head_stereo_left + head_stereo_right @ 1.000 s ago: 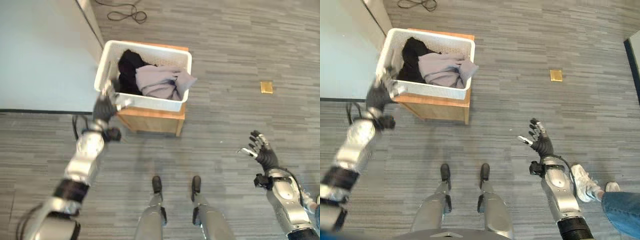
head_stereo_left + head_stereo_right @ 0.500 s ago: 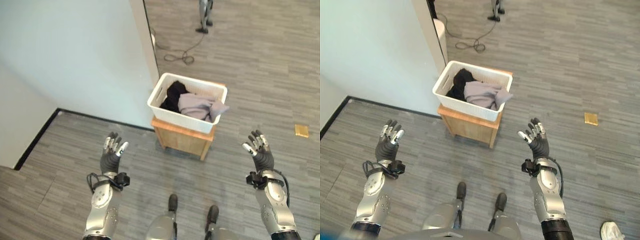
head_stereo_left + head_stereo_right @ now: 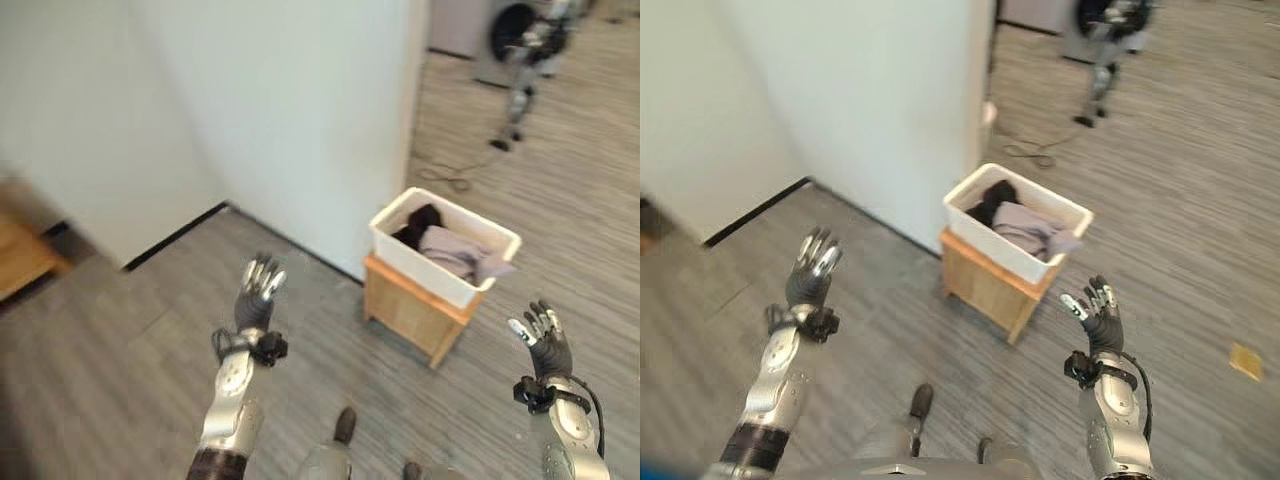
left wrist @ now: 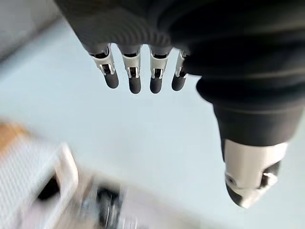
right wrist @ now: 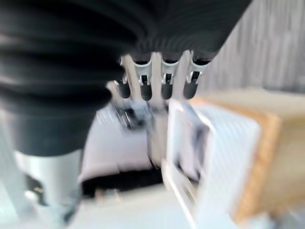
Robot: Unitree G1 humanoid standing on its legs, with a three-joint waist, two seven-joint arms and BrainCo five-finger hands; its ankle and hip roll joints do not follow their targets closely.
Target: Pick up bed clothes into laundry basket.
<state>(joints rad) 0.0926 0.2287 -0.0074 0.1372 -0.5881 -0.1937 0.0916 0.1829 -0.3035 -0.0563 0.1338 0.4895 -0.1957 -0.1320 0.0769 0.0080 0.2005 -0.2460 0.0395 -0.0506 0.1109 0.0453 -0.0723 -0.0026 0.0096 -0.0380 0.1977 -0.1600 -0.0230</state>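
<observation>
One white laundry basket (image 3: pixel 445 247) on one small wooden stand (image 3: pixel 410 310) beside the wall (image 3: pixel 300 110). Two garments inside, as far as I can tell: a black one (image 3: pixel 418 222) and a grey one (image 3: pixel 460 255) draped over the rim. My left hand (image 3: pixel 257 295) is raised, fingers straight, holding nothing. My right hand (image 3: pixel 545 342) likewise, spread and empty, near the basket.

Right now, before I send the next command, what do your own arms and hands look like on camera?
Both arms are silver-grey metal shells. The left hand and right hand match: silver fingers with dark tips, a thumb set apart, and a dark ribbed cover over the hand's back and wrist. A black band rings each wrist.
</observation>
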